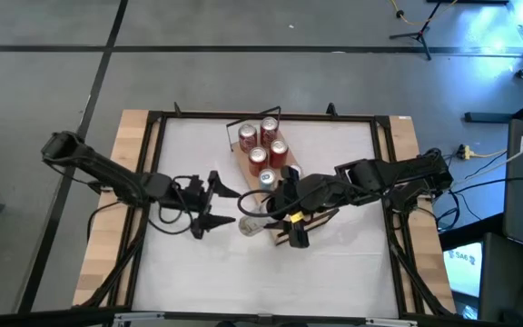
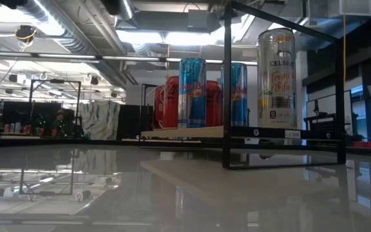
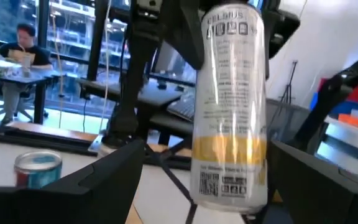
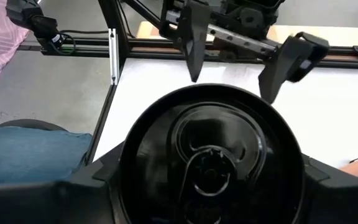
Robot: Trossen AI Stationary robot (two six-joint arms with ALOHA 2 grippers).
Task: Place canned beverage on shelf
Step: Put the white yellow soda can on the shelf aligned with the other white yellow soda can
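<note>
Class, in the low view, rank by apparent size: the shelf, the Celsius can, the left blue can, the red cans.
1. Shelf, widest.
2. Celsius can, though nearness to the camera may enlarge it.
3. Left blue can.
4. Red cans, partly hidden, so unsure.
</note>
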